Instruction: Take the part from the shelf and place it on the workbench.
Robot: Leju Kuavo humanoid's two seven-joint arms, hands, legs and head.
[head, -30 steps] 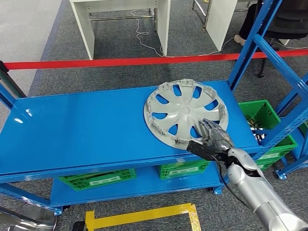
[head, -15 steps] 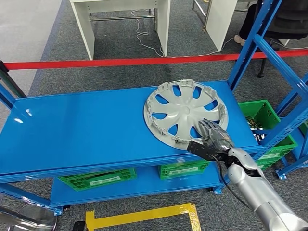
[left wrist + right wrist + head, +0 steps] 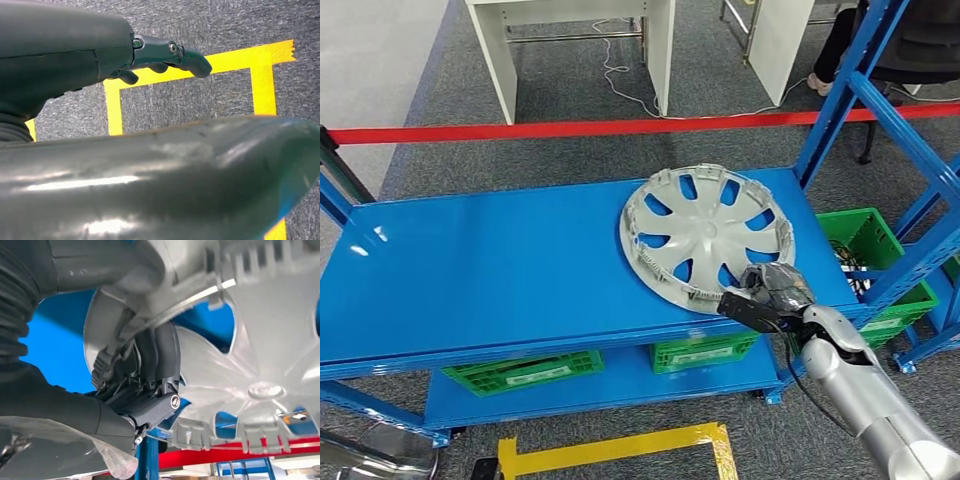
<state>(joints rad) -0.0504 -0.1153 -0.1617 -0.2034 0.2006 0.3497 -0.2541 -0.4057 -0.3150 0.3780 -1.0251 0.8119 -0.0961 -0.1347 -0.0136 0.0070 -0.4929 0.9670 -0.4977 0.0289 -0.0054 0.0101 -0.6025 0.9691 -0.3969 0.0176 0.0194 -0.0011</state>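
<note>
Silver-grey plastic, the wheel cover point(image 3: 707, 236) lies on the right part of the blue shelf point(image 3: 486, 270), its ribbed inner side and clips facing up, spokes fanning from a central hub. Being round, it has no long axis; it sits slightly tilted, its near rim raised where the right hand point(image 3: 770, 291) grips it at the shelf's front edge. In the right wrist view the dark fingers point(image 3: 156, 360) are closed over the rim of the cover point(image 3: 264, 345), the thumb on the other side, so the hand holds the part rather than merely touching it. Left of the cover the shelf top stretches wide and bare to its far-left end; on the right, slanted blue uprights point(image 3: 848, 90) stand close beside the cover. A green crate point(image 3: 878, 270) sits lower down past the shelf's right end, and more green crates point(image 3: 524, 368) rest on the tier beneath. Behind the shelf runs a red barrier tape point(image 3: 546, 130) over grey carpet. The left hand point(image 3: 166, 55) hangs over yellow floor tape point(image 3: 260, 80), fingers loosely extended and holding nothing.
</note>
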